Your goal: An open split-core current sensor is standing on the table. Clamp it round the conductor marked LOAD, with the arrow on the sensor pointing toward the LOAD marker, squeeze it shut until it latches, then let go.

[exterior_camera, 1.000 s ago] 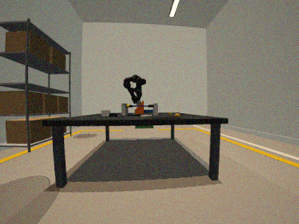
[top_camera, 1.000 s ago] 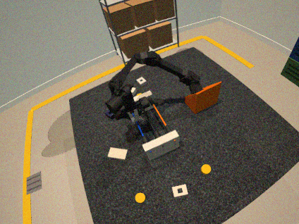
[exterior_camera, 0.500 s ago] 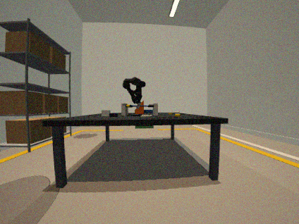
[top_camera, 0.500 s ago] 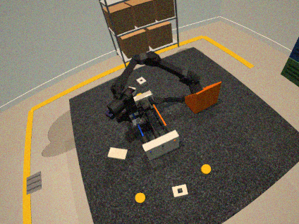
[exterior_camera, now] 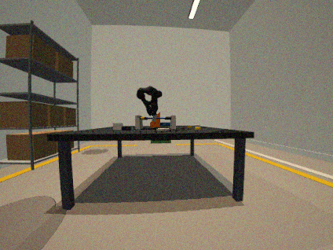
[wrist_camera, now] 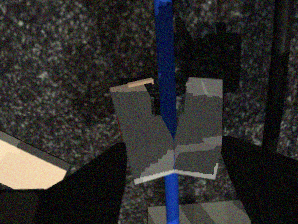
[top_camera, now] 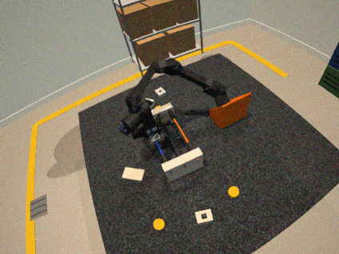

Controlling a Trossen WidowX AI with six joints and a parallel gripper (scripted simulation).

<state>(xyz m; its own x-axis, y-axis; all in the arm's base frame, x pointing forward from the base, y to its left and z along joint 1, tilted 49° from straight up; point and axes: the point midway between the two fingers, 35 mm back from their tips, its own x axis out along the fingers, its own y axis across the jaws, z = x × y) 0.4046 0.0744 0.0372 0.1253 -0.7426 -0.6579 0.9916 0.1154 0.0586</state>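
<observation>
Grey sensor [wrist_camera: 202,120] [top_camera: 153,138], long axis along blue conductor [wrist_camera: 165,60] [top_camera: 159,148], gripped by pincer [wrist_camera: 173,147] [top_camera: 152,135] [exterior_camera: 152,114]; arrow unreadable.

Arrow and LOAD marker [top_camera: 185,165] too small.

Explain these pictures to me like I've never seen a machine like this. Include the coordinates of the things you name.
The machine is one black jointed arm. The first picture looks down from above, the second from the side at table height, the third from the arm's wrist. On the table stands a frame with pale end blocks [top_camera: 185,167] [exterior_camera: 137,122], carrying a blue rod [top_camera: 159,148] [wrist_camera: 166,60] and an orange rod [top_camera: 181,130]. An orange panel [top_camera: 232,113] stands nearby. The claw [wrist_camera: 173,147] grips a grey open split-core sensor [wrist_camera: 200,122], seen at the blue rod.
</observation>
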